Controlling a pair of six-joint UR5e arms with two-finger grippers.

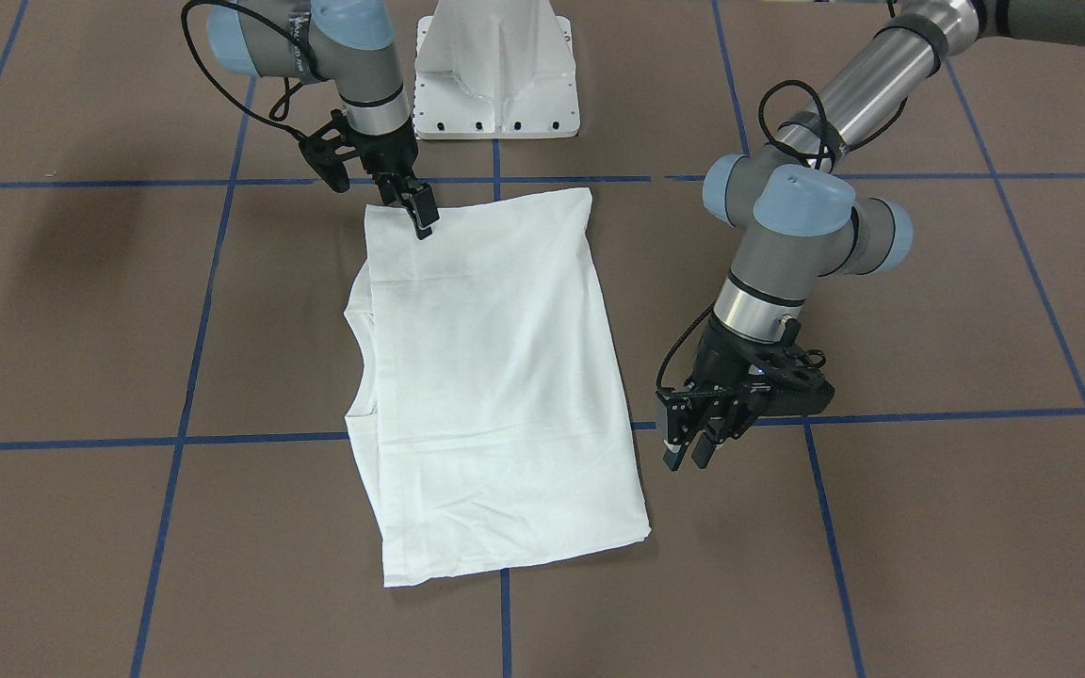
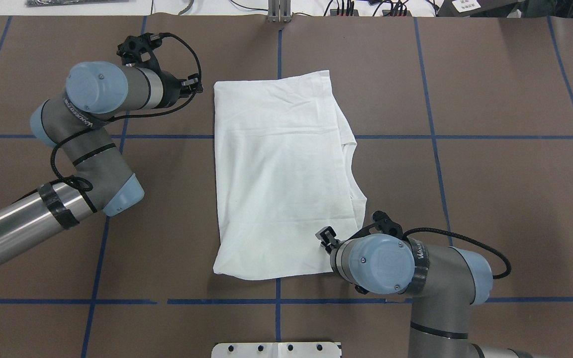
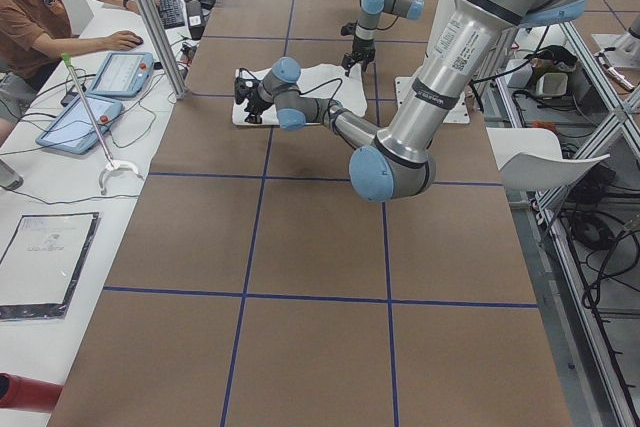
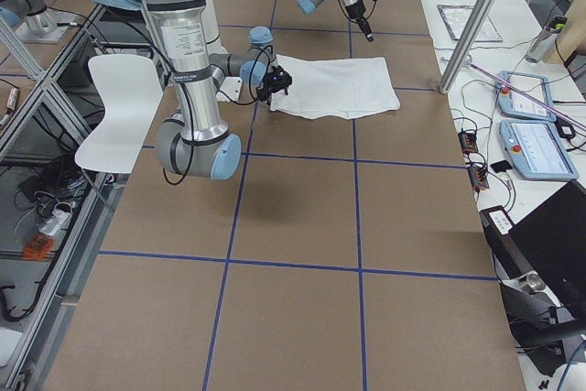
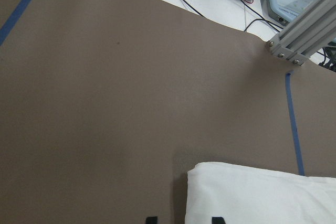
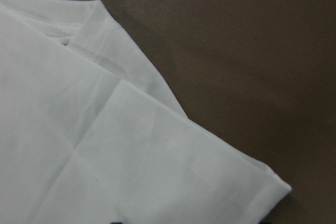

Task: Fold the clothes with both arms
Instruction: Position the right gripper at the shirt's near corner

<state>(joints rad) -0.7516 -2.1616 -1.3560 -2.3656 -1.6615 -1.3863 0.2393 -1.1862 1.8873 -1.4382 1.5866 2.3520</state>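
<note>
Jaws of the left gripper point(image 1: 688, 459) stand slightly parted and hold nothing. In the front-facing view they hang at centre right, just beside the shirt's right edge and not touching it. The left wrist view confirms the gap: two dark fingertips point(image 5: 151, 220) sit at the bottom edge, with a rounded white corner of cloth point(image 5: 262, 195) at the lower right.

The right gripper point(image 1: 423, 217) is tipped down onto the upper left corner of the white T-shirt point(image 1: 495, 377). Its jaws are wide open, not pinching cloth. In the overhead view that gripper is hidden under its own wrist.

The shirt lies folded into a rough rectangle in the middle of the brown table point(image 1: 929, 565), across blue tape lines point(image 1: 251, 438). The curve of its neckline point(image 1: 354, 330) shows on the left edge.

Only the right wrist view shows the stitched hem point(image 6: 157, 135), layered over more folds. Only the exterior left view shows a seated person point(image 3: 30, 17) at the upper left, beside tablets point(image 3: 118, 74). Lettering on an arm band point(image 2: 80, 119) is too small to read.
</note>
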